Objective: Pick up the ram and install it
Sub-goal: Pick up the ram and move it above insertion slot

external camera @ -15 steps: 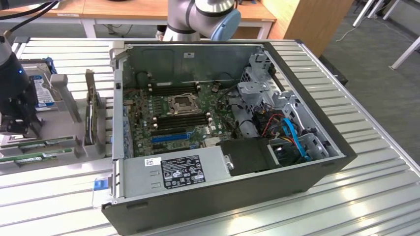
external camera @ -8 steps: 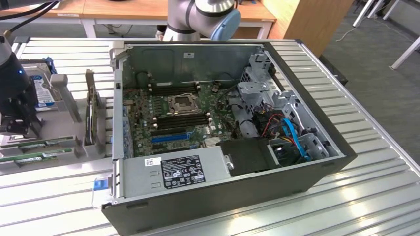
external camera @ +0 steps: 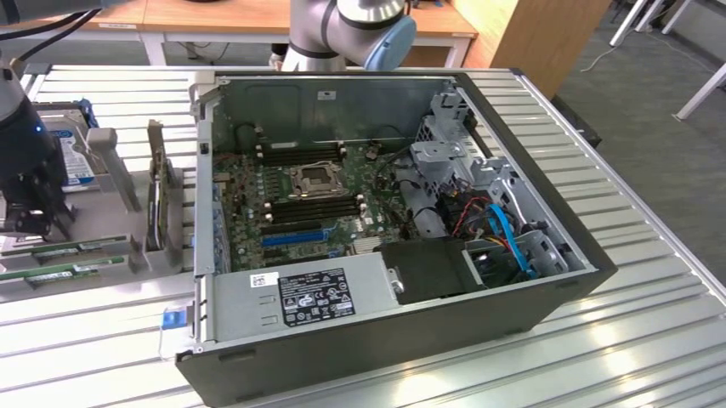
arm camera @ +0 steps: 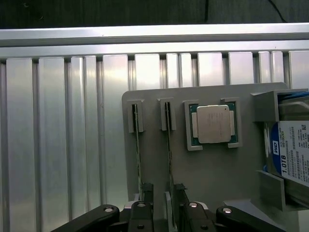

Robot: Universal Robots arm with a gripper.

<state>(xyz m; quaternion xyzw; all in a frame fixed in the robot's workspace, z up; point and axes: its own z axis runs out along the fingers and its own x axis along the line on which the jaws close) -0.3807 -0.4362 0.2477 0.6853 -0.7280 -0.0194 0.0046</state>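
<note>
Step in hand: pick-up, at the approach. Nothing is held.

The gripper (arm camera: pixel 163 189) is only partly open over the holder (arm camera: pixel 227 179), with one finger on each side of the ram (arm camera: pixel 168 145) and, as far as I can judge, touching neither face. The ram stands on edge in a holder slot. A second stick (arm camera: pixel 136 145) runs parallel just beside it, outside the jaws. Beyond these, a CPU (arm camera: pixel 212 123) sits in its pocket near the holder's far edge, and a drive (arm camera: pixel 292 154) stands at one end.

The holder rests on the table (external camera: pixel 635 340), near the edge at the exterior view's left, beside the open case (external camera: pixel 545 293). The memory slots (external camera: pixel 304 206) in the case appear vacant.

Judgement: the grasp calls for jaws centred on the ram, closing squarely on its faces and staying clear of the second stick.
</note>
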